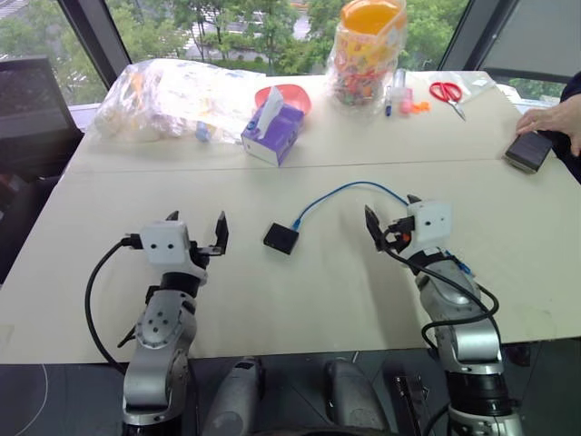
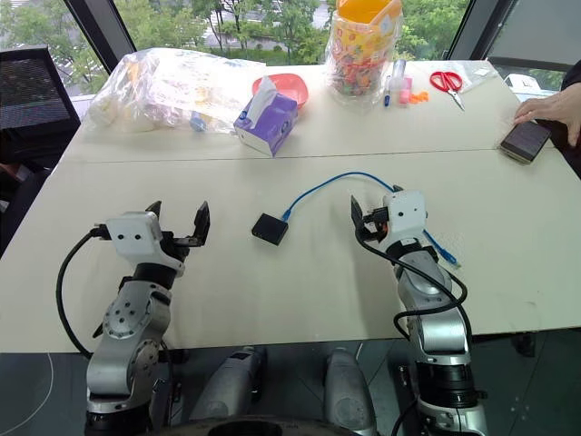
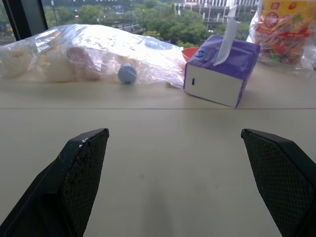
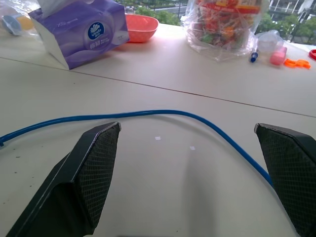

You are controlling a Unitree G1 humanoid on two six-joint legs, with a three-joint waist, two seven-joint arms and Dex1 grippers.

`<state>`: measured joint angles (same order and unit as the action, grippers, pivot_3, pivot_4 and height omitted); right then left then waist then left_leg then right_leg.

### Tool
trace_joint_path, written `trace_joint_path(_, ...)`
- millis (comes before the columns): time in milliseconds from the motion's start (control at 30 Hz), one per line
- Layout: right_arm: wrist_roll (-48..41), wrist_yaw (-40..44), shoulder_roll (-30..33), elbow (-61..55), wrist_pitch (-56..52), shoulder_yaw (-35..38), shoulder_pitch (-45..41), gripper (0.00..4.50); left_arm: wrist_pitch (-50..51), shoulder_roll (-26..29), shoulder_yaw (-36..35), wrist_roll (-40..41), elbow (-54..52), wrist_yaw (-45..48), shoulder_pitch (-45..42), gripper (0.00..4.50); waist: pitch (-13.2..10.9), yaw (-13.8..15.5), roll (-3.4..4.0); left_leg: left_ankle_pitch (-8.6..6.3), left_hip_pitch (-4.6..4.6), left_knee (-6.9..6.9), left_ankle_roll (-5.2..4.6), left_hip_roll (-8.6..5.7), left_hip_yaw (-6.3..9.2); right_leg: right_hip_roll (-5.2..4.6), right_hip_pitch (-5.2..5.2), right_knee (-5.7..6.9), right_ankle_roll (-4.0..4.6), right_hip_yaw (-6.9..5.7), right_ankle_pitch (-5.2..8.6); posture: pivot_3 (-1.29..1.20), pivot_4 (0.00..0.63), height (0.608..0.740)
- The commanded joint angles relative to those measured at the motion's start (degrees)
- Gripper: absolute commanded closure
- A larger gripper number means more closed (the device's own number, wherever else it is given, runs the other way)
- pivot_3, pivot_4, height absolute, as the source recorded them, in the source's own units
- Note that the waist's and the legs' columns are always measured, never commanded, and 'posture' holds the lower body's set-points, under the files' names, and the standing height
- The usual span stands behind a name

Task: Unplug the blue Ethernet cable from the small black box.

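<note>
A: Where's your target? The small black box lies flat on the table, between your 2 arms and a little ahead of them. The blue cable is plugged into the box's corner on your right side, arcs away across the table, then bends back and passes beside your right gripper.

B: Fingers?

A: Left gripper has its 2 fingers spread wide, nothing between them. Right gripper the same. The right wrist view shows the cable curving across the bare table beyond the 2 fingers, not between them. Neither gripper touches box or cable.

B: Why the flanking stance?

A: My reading: you have 1 arm on each side of the box so 1 can pin it and the other can pull. The box looks light; tug the cable alone and it will likely slide along with it. The plug sits on your right side, so the right gripper seems the natural puller, left the holder.

B: Anything in the way?

A: Tissue box and plastic bags sit well beyond, at the far side. A person's hand rests on a dark phone at the far right edge, well apart from the work.

B: Progress?

A: Still plugged in; nothing gripped yet.
</note>
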<state>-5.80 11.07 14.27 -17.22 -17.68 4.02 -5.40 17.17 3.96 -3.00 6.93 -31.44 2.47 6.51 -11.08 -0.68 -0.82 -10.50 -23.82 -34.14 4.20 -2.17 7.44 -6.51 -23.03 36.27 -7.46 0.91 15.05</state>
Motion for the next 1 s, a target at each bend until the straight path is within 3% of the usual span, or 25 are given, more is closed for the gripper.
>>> trace_joint_path(33,0.1,-0.2,-0.7,-3.3,0.3,-1.0,0.1,0.00,-1.3,0.3,0.0,0.6,-2.4,0.8,0.3,0.03,0.0,0.0,0.00,0.00,0.00,0.00,0.00,0.00,0.00,0.00,-0.01,0.00,0.00,0.00,0.00,0.00,0.150,0.726)
trace_joint_path(833,-2.5,7.0,2.2,-1.4,0.1,-1.1,-5.6,0.00,-0.6,6.0,-6.0,8.2,3.5,7.7,-5.4,0.03,0.0,0.0,0.00,0.00,-0.01,0.00,0.00,0.01,0.00,0.00,-0.02,0.00,0.01,-0.01,-0.01,0.00,0.150,0.726)
trace_joint_path(1000,-7.0,15.4,7.5,0.0,-3.2,-0.7,-10.5,0.00,0.3,6.4,-5.1,10.8,4.4,10.5,-6.2,0.03,0.0,-0.1,0.01,0.00,-0.01,-0.01,0.00,0.00,-0.01,0.00,-0.02,-0.01,0.01,0.00,-0.02,0.00,0.150,0.726)
